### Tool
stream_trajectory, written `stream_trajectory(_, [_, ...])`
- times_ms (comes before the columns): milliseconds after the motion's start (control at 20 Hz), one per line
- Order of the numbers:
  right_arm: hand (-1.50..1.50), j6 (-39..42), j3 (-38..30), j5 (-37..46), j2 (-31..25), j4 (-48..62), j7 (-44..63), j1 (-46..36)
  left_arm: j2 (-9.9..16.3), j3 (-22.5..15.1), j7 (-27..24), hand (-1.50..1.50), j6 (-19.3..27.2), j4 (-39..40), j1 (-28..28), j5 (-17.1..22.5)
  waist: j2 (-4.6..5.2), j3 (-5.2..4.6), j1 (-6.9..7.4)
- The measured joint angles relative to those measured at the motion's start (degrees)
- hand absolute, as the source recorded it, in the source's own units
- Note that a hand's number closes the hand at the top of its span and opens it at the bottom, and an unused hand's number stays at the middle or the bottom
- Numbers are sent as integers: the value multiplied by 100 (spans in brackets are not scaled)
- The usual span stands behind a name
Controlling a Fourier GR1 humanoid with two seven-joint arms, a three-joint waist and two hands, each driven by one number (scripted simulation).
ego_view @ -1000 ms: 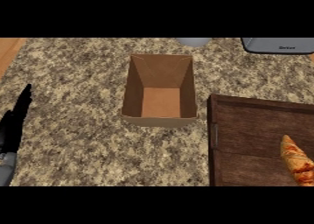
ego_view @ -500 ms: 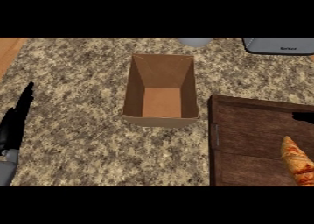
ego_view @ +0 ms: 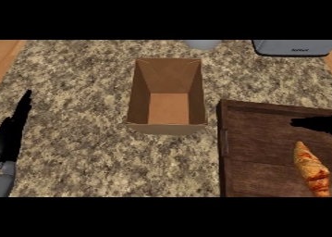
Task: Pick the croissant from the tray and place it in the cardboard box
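Counter (ego_view: 79, 139): speckled granite-like stone in beige and brown, matt. Cardboard box (ego_view: 167, 97): plain brown card, matt, smooth walls. Tray (ego_view: 264, 152): dark-stained wood with visible plank grain, dull finish. Croissant (ego_view: 311, 169): golden-brown ridged crust, slightly glossy. Appliance (ego_view: 294, 47) at the far edge: grey, smooth, metal-looking casing.

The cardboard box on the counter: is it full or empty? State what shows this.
Empty. The cardboard box stands open at the top, and its bare brown floor shows with nothing on it. The croissant lies on the tray.
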Motion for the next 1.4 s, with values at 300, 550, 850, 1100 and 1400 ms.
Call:
stream_trajectory(300, [-150, 3, -85, 293, 188, -145, 44, 163, -69, 171, 27, 0, -84, -108, 96, -113, -11, -2, -45])
stream_trajectory(550, [-150, 75, -180, 322, 344, -169, 7, 199, -105, 298, 71, 0, -214, -43, 4, -157, -10, -2, -56])
stream_trajectory(850, [-150, 183, -268, 100, 251, -602, -40, 375, -172, 392, -31, 0, -256, -10, 47, -242, -15, -3, -68])
stream_trajectory(1100, [-150, 380, -334, -116, 124, -1254, 236, 643, -208, 458, 26, 0, -295, -131, 150, -306, -22, -4, -84])
stream_trajectory(1400, [-150, 482, -237, 187, 180, -1602, 643, 947, -369, 472, -19, 0, -312, -105, 125, -441, -17, -4, -76])
